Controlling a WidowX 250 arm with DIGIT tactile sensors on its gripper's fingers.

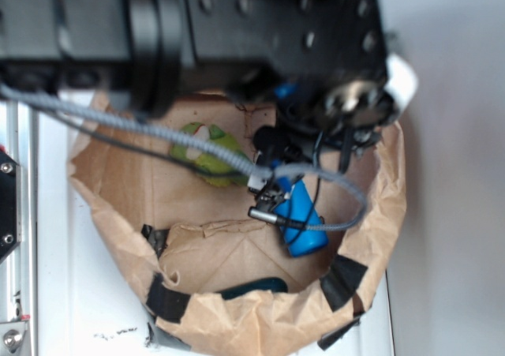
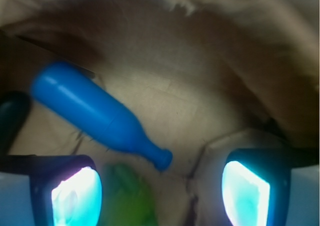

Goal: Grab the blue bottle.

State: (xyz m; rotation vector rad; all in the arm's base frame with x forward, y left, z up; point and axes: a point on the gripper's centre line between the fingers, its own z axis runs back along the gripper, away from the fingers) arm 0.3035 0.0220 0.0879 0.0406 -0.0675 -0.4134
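The blue bottle (image 2: 95,117) lies on its side on the brown paper floor of the bag, with its narrow neck pointing toward the space between my fingers. In the exterior view the blue bottle (image 1: 304,218) lies partly hidden under my gripper (image 1: 276,198). In the wrist view my gripper (image 2: 161,191) is open, its two glowing pads far apart. The bottle's lip lies just ahead of the gap and touches neither pad.
A yellow-green plush toy (image 1: 207,155) lies on the bag floor and shows blurred between the fingers (image 2: 130,198). A dark green object (image 1: 254,286) rests near the front wall. The crumpled paper bag walls (image 1: 260,320) ring everything; cables (image 1: 158,135) drape across.
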